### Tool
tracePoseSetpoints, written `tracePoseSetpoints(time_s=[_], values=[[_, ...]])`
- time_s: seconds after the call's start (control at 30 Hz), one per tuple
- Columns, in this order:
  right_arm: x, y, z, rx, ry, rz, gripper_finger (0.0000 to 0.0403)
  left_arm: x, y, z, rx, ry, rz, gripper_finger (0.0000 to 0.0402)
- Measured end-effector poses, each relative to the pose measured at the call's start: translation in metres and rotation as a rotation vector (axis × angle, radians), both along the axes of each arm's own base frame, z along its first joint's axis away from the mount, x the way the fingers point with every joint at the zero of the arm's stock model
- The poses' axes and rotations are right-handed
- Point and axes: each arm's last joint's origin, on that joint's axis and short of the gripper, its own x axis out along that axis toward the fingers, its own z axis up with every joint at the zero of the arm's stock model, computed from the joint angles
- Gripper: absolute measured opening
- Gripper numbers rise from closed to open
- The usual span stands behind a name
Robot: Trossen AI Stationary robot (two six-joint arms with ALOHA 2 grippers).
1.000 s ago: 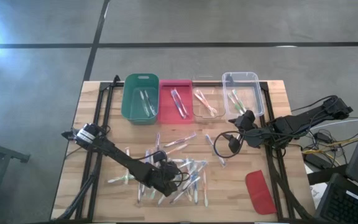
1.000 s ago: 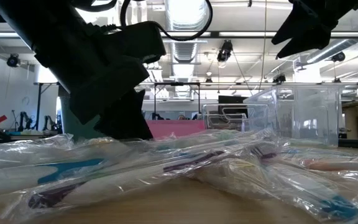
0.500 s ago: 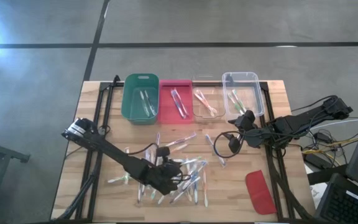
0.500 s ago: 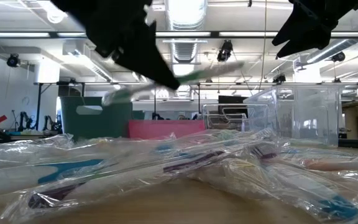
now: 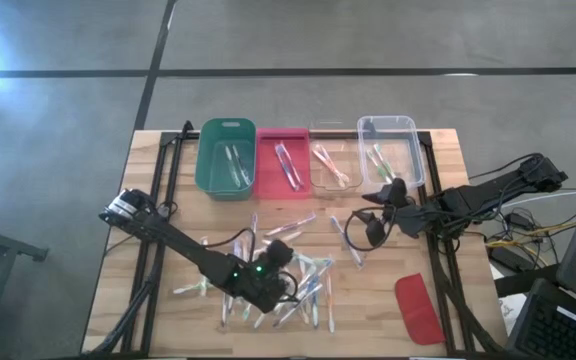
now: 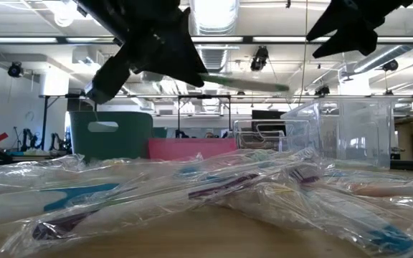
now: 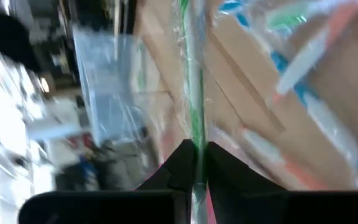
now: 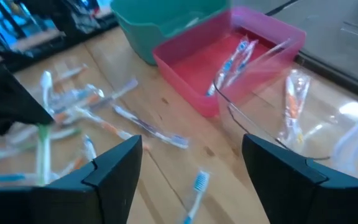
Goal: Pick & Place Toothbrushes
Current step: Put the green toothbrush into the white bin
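Pinching a green toothbrush (image 7: 196,106) by its handle, the left gripper (image 7: 194,163) holds it above the pile (image 5: 303,280), clear for sorting; right gripper (image 8: 191,163) waits spread near the bins (image 5: 281,160).

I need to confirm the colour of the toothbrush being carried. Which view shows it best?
The left wrist view: the green toothbrush runs straight out from the left gripper. The low view shows it side-on overhead; the right wrist view catches it small; the high view barely shows it.
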Motion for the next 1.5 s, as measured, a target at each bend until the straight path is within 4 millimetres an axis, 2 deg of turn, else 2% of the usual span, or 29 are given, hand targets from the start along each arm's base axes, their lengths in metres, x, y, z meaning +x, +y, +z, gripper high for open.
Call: tracePoseSetpoints(time_s=[0.17,0.3,0.47,0.6,0.8,1.23,1.5], values=[[0.003,0.001,0.003,-0.018,-0.029,0.021,0.0260,0.001,0.004,-0.001,0.066,0.049,-0.030,0.0032],[0.006,0.002,0.003,0.010,-0.046,0.015,0.0254,-0.001,0.016,-0.013,0.174,0.103,-0.004,0.0032],[0.019,0.009,-0.007,0.089,-0.023,0.054,0.0248,-0.004,0.042,-0.031,0.405,0.209,0.058,0.0031],[0.034,0.015,-0.020,0.091,0.023,0.067,0.0245,0.004,0.054,-0.034,0.435,0.208,0.015,0.0031],[0.053,0.022,-0.043,0.070,0.096,0.065,0.0237,0.012,0.051,-0.031,0.400,0.136,-0.135,0.0031],[0.092,0.038,-0.071,0.112,0.090,0.127,0.0223,0.013,0.049,-0.029,0.410,0.132,-0.149,0.0030],[0.113,0.047,-0.079,0.086,0.126,0.145,0.0241,0.012,0.049,-0.030,0.392,0.119,-0.139,0.0030]])
